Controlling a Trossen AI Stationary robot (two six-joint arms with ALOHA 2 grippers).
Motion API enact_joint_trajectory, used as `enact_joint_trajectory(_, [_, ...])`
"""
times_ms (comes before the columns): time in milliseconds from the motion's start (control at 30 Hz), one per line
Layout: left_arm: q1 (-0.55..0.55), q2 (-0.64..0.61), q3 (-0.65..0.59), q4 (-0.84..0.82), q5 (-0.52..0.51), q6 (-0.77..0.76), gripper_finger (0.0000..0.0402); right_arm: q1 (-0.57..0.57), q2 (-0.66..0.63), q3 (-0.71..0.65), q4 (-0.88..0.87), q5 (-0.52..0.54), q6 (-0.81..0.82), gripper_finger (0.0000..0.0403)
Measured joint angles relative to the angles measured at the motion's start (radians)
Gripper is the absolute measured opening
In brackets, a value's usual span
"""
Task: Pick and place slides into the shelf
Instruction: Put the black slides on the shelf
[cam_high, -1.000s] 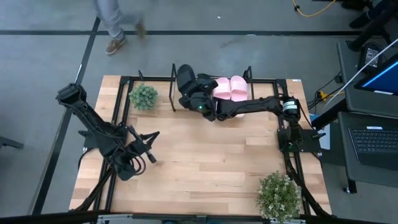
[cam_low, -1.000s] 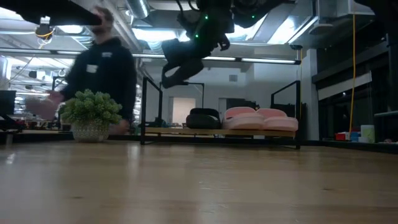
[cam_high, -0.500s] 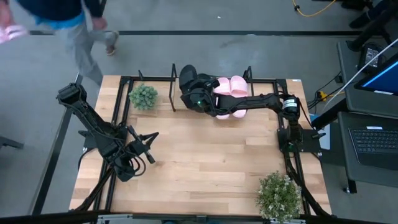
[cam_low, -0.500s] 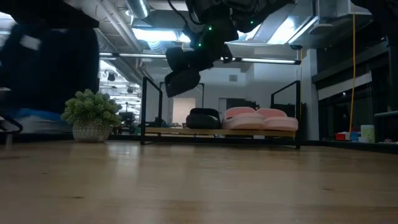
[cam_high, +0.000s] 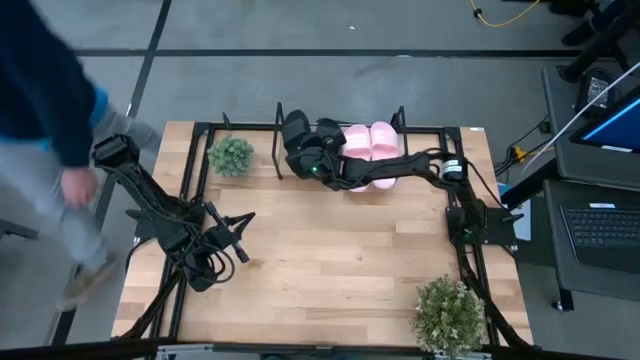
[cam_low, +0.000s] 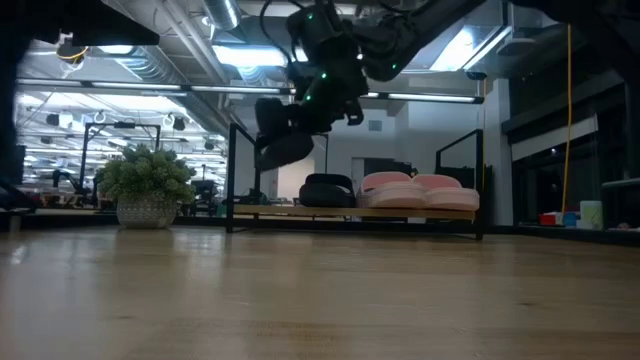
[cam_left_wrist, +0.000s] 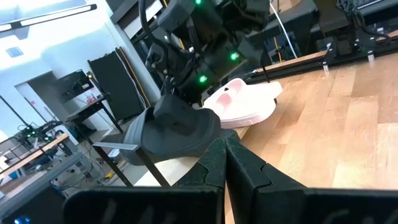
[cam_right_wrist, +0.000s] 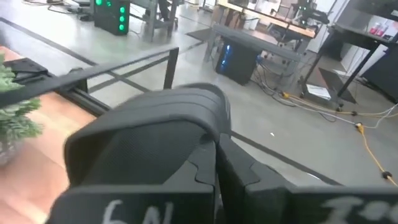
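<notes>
The right gripper is reaching across the far side of the table, its fingers clamped on the strap of a black slide that is hanging in the air above the left end of the shelf. In the low view the held slide is tilting, one end drooping lower; the high view shows its long axis running roughly from the table's front to its back.

On the shelf, a second black slide is sitting just left of two pink slides, which are lying side by side and touching, their long axes also running front to back in the high view. The held slide is hovering left of and above the parked black one, clear of the board.

A small potted plant is standing just left of the shelf, and a larger plant is sitting at the table's near right corner. A person is passing by the table's left edge, blurred.

The left gripper is holding still well above the table's left part, fingers pressed together on nothing.
</notes>
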Motion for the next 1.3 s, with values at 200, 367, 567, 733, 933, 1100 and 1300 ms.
enact_joint_trajectory(200, [0.000,0.000,0.000,-0.008,0.000,0.000,0.0001,-0.017,0.028,0.000,0.029,0.002,0.003,0.0004])
enact_joint_trajectory(367, [0.000,0.000,0.000,-0.017,0.000,-0.001,0.0001,-0.022,0.033,0.000,0.028,0.003,0.027,0.0004])
enact_joint_trajectory(567, [0.000,0.000,0.000,-0.018,0.000,-0.001,0.0001,-0.026,0.035,0.000,0.031,0.004,0.028,0.0004])
enact_joint_trajectory(733, [0.000,0.000,0.000,-0.018,0.000,-0.006,0.0001,-0.031,0.055,0.000,0.037,0.003,0.046,0.0004])
enact_joint_trajectory(933, [0.000,0.000,0.000,-0.019,0.000,-0.006,0.0001,-0.035,0.067,0.000,0.048,-0.006,0.053,0.0004])
enact_joint_trajectory(1100, [0.000,0.000,0.000,-0.019,0.000,-0.007,0.0001,-0.037,0.074,0.000,0.059,-0.019,0.056,0.0004])
enact_joint_trajectory(1300, [0.000,0.000,0.000,-0.019,0.000,-0.007,0.0001,-0.037,0.074,0.000,0.061,-0.026,0.057,0.0004])
